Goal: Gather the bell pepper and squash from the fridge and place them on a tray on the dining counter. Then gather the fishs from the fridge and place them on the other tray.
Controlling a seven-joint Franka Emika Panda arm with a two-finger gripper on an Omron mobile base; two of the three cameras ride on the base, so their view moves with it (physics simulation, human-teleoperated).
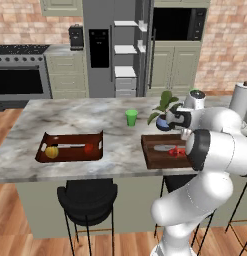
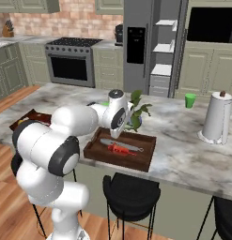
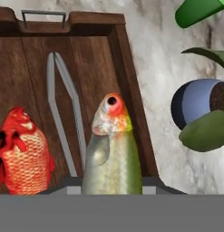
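Note:
My gripper is shut on the silvery-grey fish, which hangs head-out just above the brown wooden tray. The reddish-orange fish lies in that tray beside it, to the left in the hand view. In the right base view my hand hovers over this tray on the dining counter, with the red fish below. A second tray further left holds the yellow squash and the red bell pepper. The grey fridge stands behind with one door open.
Grey metal tongs lie in the tray with the fish. A plant in a blue pot and a green cup stand just behind that tray. A paper towel roll is at the counter's right. Black stools line the near side.

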